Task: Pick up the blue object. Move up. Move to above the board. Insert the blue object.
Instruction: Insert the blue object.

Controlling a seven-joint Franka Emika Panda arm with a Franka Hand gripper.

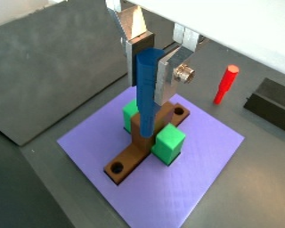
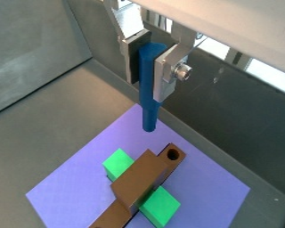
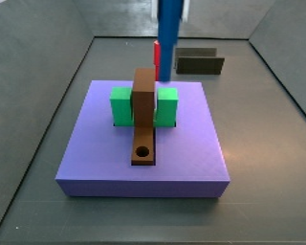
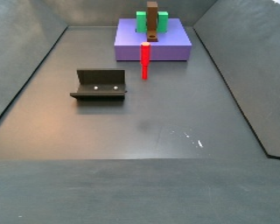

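Lavender slab (image 3: 142, 153) carries two green blocks (image 3: 121, 105) and brown board (image 3: 144, 110), hole (image 3: 144, 152) at its 6 o'clock end. Above them we see the gripper (image 2: 153, 59), fingers (image 2: 169, 71) clamped on the upright blue object (image 2: 151, 89). Red peg (image 4: 145, 62) stands beside the slab.

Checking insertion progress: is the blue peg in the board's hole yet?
Out. The gripper holds the blue peg above the board; hole empty.
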